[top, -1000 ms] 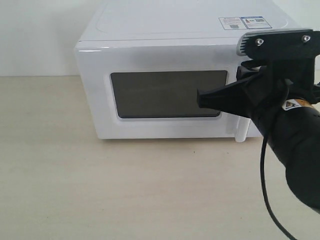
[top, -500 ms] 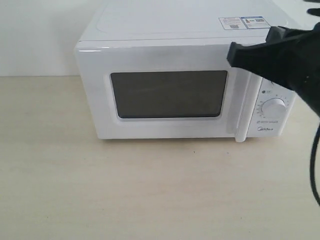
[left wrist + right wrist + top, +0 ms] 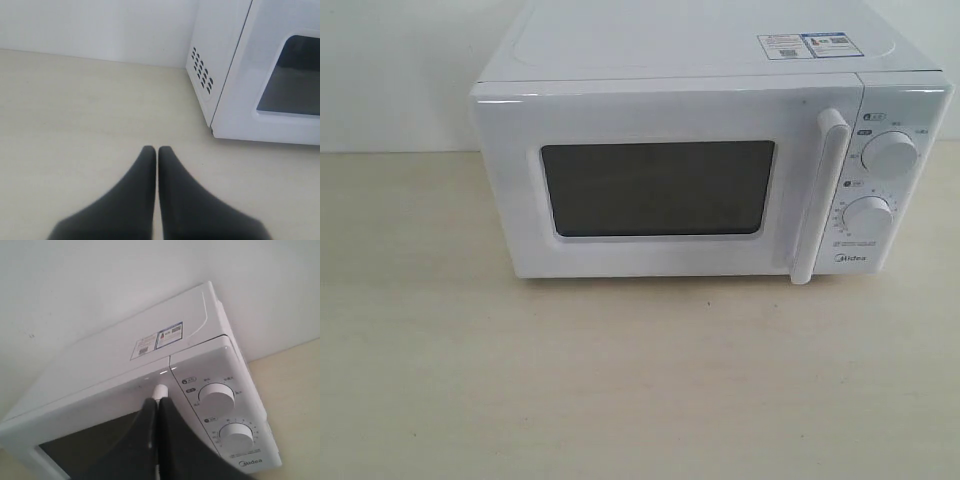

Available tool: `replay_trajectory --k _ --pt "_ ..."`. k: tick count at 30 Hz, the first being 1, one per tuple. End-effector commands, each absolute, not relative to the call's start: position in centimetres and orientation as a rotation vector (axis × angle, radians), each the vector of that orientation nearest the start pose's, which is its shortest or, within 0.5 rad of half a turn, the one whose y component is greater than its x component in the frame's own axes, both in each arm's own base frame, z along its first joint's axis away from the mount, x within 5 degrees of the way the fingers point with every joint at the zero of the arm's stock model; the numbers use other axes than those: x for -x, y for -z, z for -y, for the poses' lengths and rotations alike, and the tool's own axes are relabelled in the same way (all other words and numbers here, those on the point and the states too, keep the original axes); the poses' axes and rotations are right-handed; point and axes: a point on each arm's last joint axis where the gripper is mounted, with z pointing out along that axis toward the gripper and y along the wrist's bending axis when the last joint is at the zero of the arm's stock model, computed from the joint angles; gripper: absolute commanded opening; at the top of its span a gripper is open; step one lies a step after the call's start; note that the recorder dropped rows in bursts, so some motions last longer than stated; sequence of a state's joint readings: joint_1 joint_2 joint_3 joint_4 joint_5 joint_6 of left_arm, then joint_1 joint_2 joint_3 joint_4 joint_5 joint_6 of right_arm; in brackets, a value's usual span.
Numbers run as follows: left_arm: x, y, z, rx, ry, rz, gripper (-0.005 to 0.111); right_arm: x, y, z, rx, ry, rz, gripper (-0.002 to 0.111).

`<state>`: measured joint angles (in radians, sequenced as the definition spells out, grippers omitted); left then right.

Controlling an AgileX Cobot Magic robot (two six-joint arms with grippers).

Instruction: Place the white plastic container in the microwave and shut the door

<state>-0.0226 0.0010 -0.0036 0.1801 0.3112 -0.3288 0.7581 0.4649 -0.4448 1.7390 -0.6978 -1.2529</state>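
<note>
Microwave door closed; left hand pressed together above worktop, right hand pressed together just beside handle top.

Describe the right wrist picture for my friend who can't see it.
A white boxy microwave fills the view, its dark-windowed door shut, with two round white dials and a small sticker on its roof. The right arm's black gripper, shut and empty, points at the end of the white bar handle.
</note>
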Motion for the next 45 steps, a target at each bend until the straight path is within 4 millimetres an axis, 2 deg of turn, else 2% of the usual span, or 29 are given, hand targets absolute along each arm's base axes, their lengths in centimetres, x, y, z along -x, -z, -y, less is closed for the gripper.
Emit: replay_trajectory --k 1,5,12,21,24,31,37,43,45 --pt "-5.4 -18.5 -0.4 0.164 0.081 -1.783 0.004 -7.6 -29.8 0.2 -0.351 -0.520 -1.520 0.000" --pt "-5.4 -18.5 -0.4 0.164 0.081 -1.783 0.004 -6.3 -28.1 1.4 -0.461 -0.577 -1.442 0.000" --pt "-5.4 -18.5 -0.4 0.164 0.081 -1.783 0.004 -5.0 -26.4 1.3 -0.418 -0.584 -1.366 0.000" --pt "-5.4 -18.5 -0.4 0.164 0.081 -1.783 0.004 -4.6 -26.0 1.0 -0.432 -0.483 -1.326 0.000" --pt "-5.4 -18.5 -0.4 0.161 0.080 -1.783 0.004 -4.6 -26.1 0.5 -0.361 -0.504 -1.334 0.000" --pt "-5.4 -18.5 -0.4 0.161 0.080 -1.783 0.004 -4.2 -26.5 -1.5 -0.055 -0.527 -1.340 0.000" --pt "-5.4 -18.5 -0.4 0.161 0.080 -1.783 0.004 -4.2 -26.5 -1.5 -0.027 -0.492 -1.336 0.000" --pt "-5.4 -18.5 -0.4 0.161 0.080 -1.783 0.004 -4.0 -25.8 -2.6 0.216 -0.386 -1.394 0.000" --pt "-5.4 -18.5 -0.4 0.161 0.080 -1.783 0.004 -4.1 -25.2 -2.4 0.211 -0.368 -1.454 0.000"
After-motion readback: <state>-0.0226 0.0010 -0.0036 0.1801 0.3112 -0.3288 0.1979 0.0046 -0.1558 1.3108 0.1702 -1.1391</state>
